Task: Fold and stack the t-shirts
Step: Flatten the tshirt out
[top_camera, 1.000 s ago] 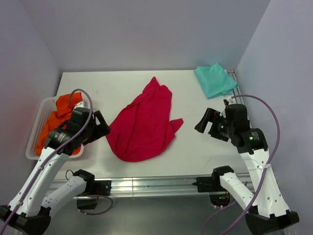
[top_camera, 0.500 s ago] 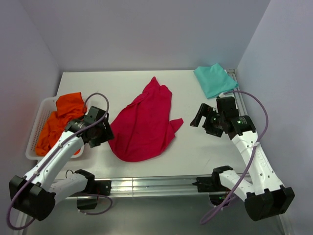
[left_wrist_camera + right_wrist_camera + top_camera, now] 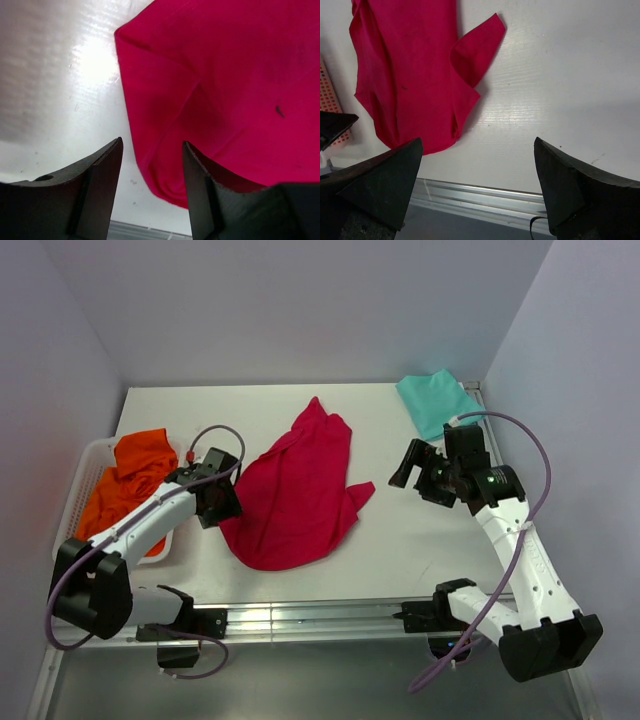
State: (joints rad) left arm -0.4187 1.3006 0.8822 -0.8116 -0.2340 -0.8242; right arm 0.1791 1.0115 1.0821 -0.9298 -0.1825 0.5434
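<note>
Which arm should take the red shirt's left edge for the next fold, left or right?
Left. The left hand sits low at the crimson t-shirt's left edge, fingers either side of the hem. The right hand hangs open over the table, apart from the cloth.

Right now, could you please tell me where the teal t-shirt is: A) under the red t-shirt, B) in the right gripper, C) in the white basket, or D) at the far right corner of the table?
D: the teal t-shirt lies on the table at its far right corner, well apart from the red t-shirt spread in the middle.
</note>
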